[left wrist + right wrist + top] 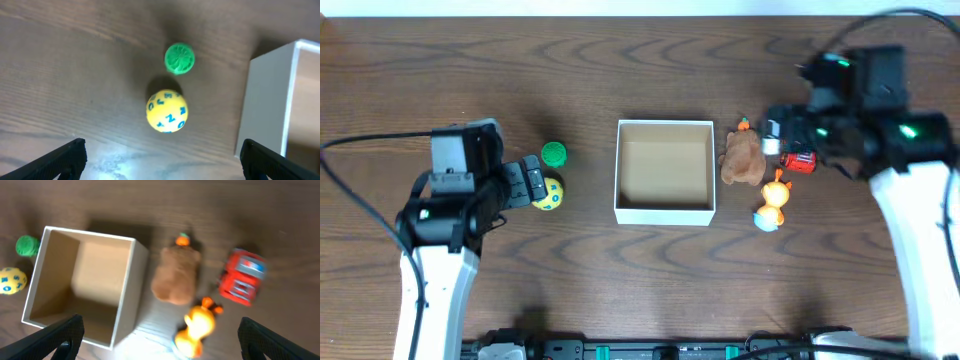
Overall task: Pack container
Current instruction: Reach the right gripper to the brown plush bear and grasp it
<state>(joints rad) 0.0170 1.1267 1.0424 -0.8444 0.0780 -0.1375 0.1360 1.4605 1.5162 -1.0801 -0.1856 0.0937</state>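
Observation:
The white box (665, 211) with a tan inside stands open and empty at the table's middle; its wall shows in the left wrist view (262, 100) and it shows in the right wrist view (127, 290). A yellow ball with blue letters (549, 194) (167, 111) (11, 280) and a green round toy (554, 153) (179, 58) (26, 245) lie left of it. Right of it lie a brown plush toy (744, 158) (175, 275), a red toy truck (799, 160) (243, 276) and an orange duck (773, 199) (200, 325). My left gripper (532, 183) (162, 160) is open, high above the table. My right gripper (775, 132) (160, 340) is open above the toys.
The brown wooden table (650, 270) carries everything. The toys on the right lie close together, next to the box's right wall. The arm bases stand at the front edge.

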